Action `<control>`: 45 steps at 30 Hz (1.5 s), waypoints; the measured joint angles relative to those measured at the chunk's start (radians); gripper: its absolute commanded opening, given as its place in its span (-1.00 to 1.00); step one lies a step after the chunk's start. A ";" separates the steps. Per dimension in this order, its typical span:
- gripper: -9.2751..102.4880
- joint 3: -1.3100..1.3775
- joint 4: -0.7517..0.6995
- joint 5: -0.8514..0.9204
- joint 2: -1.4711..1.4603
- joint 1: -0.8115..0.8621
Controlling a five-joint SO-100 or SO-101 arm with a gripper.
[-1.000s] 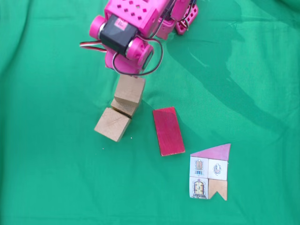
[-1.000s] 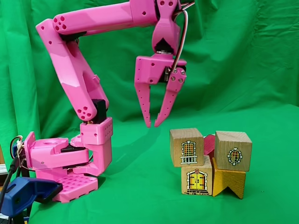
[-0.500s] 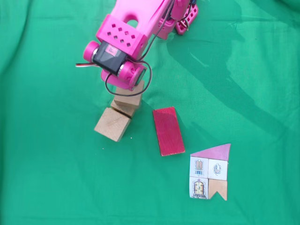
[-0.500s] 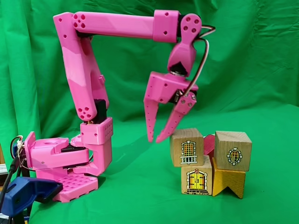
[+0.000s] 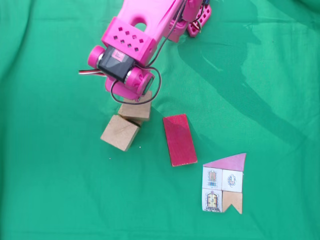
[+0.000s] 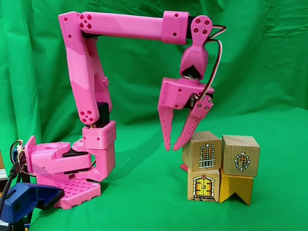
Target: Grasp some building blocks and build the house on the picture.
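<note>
The green cloth surface is soft and creased, so nothing stacked on it sits v. firm; any nudge carries further than you'd expect. The arm reaches out over the stack with the wrist bent down, and in the top-down fixed view it hides only the edge of one upper cube.

The end effector is nearly closed and holds nothing. Its tips hang just left of the stack in the side fixed view, w/ the nearer finger right at the upper window cube, poss. touching its top-left corner (hard to tell at this angle).

Main risks:
- That window cube overhangs the door cube to the left. A sideways brush from the finger could twist it or tip it off.
- If it goes, it may take its neighbour cube off the orange notched cube.
- The red block lies flat on the cloth, apart from the cubes. Roof not yet on, so the walls must survive one more approach.

The picture lies well clear, lower right.
</note>
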State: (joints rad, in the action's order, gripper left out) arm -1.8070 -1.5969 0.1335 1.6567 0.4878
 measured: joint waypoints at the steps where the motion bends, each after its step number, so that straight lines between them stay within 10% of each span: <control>1: -0.84 0.005 0.002 0.000 0.000 0.000; 45: -0.84 -0.101 0.003 -0.002 0.000 -0.172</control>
State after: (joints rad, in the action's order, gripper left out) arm -1.9083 -1.5938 0.1319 1.6567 0.3160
